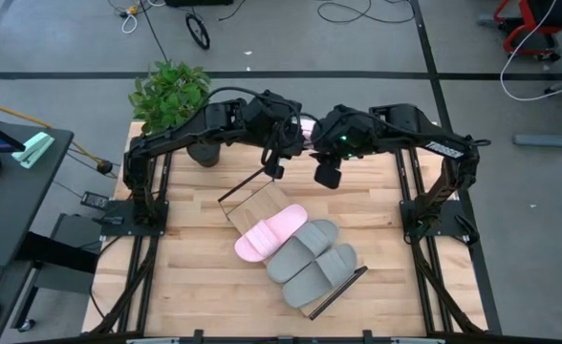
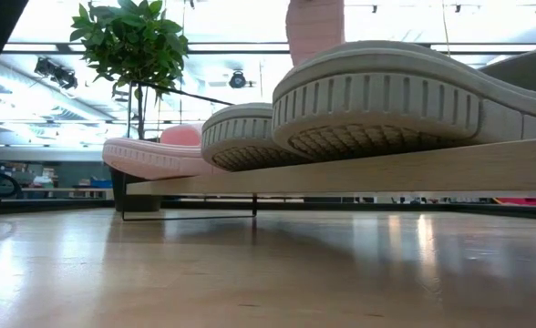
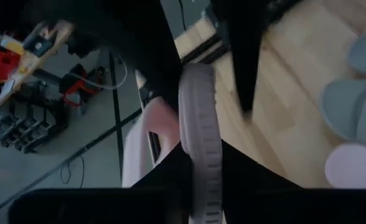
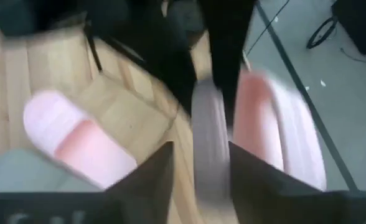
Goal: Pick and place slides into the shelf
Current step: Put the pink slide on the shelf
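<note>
The shelf (image 1: 250, 199) lies slantwise on the table's middle, its board raised on thin black frame ends (image 2: 250, 205). One pink slide (image 1: 271, 232) and two grey slides (image 1: 302, 250) (image 1: 319, 275) rest sole-down on it. The second pink slide (image 1: 307, 124) hangs in the air over the table's far middle and shows at the top of the low view (image 2: 314, 27). My left gripper (image 1: 293, 137) is shut on it. My right gripper (image 1: 319, 141) is open, with its fingers on either side of the same slide's edge (image 4: 208, 143), apart from it. My left gripper pinches the pink slide's sole rim (image 3: 198, 143) between its two fingers, which lie across the edge. The slide stands on edge in the hold, lifted clear of the table and the shelf, with its strap side (image 3: 161, 124) turned away from the table.
A potted plant (image 1: 171, 96) stands at the table's far left corner. The shelf's far left end (image 1: 243, 196) is bare wood. Bare tabletop (image 1: 195, 277) lies near and left of the shelf. Black frame posts stand at both table sides.
</note>
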Motion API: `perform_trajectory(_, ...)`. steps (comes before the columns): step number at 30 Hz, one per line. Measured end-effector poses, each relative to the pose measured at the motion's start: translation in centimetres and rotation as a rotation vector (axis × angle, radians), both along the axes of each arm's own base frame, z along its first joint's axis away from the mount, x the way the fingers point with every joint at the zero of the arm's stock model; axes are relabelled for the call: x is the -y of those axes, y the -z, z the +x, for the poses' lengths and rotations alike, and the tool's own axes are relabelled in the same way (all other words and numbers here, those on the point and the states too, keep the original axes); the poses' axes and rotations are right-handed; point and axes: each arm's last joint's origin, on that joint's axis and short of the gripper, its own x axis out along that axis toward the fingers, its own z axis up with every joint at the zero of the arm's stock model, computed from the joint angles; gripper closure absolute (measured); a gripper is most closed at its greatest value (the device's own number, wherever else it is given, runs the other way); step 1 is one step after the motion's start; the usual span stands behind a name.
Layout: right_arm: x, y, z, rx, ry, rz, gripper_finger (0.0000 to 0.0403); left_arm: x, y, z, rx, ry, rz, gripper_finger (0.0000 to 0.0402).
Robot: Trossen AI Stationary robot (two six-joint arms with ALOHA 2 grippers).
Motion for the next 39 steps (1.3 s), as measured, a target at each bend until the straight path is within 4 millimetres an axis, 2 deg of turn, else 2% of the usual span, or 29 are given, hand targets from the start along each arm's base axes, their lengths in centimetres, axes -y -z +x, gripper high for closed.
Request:
perform_trajectory(5,0.0,-0.2,-0.9,-0.028,0.004,-0.003,0.0195,-0.1,0.1,-0.1,-0.020,-0.007,0.013,0.0347)
perform_trajectory(11,0.1,0.2,-1.5,-0.103,0.048,-0.048,0.0158,-0.5,0.2,-0.2,-0.031,-0.019,0.011,0.0354)
perform_trajectory(16,0.3,-0.2,-2.6,-0.128,0.097,-0.109,0.0158,-0.4,0.5,-0.5,-0.071,-0.018,0.004,0.0341)
perform_trajectory(22,0.5,-1.7,-5.1,-0.057,0.197,-0.131,0.0172,0.1,0.2,-1.5,-0.088,0.055,-0.078,0.0356)
perform_trajectory(34,0.7,-5.2,-12.1,0.185,0.396,-0.084,0.0189,1.5,-3.5,-4.6,0.068,0.210,-0.231,0.0356)
perform_trajectory(39,0.6,-5.7,-13.7,0.244,0.436,-0.055,0.0190,2.8,-4.7,-6.0,0.092,0.310,-0.239,0.0356)
